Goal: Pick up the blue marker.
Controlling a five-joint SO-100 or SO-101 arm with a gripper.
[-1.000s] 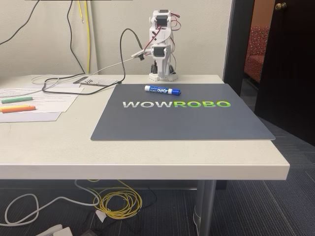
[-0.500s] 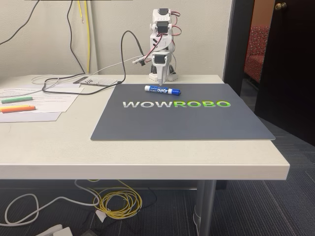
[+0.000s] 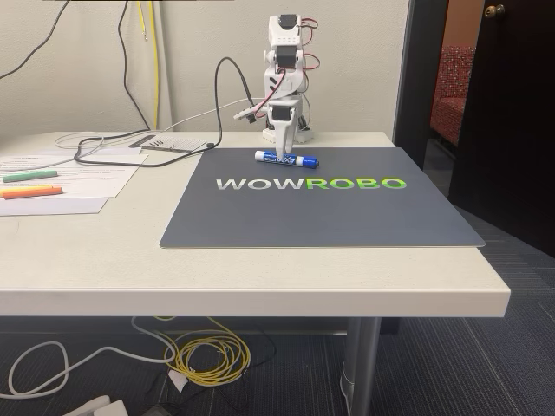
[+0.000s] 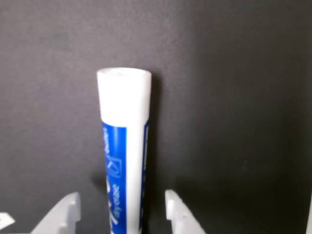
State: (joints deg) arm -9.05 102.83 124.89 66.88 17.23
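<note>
The blue marker [image 3: 299, 159] lies flat near the far edge of the dark WOWROBO mat [image 3: 329, 212], white barrel to the left and dark blue cap to the right in the fixed view. The white arm reaches down from its base, and my gripper [image 3: 280, 156] sits low over the marker's barrel. In the wrist view the blue marker [image 4: 124, 136] runs up the middle, its white end farthest away. My gripper [image 4: 122, 214] is open, one white fingertip [image 4: 68, 212] on each side of the barrel with small gaps between.
A green highlighter [image 3: 29, 176] and an orange highlighter [image 3: 30, 191] lie on papers [image 3: 87, 178] at the table's left. Cables [image 3: 130, 143] trail across the back left. The table's front edge [image 3: 260, 299] is near the camera; a dark door [image 3: 512, 113] stands at right.
The arm has unfolded from its tucked pose at the base and swung down and forward. The gripper has lowered until it straddles the marker; the marker has not moved.
</note>
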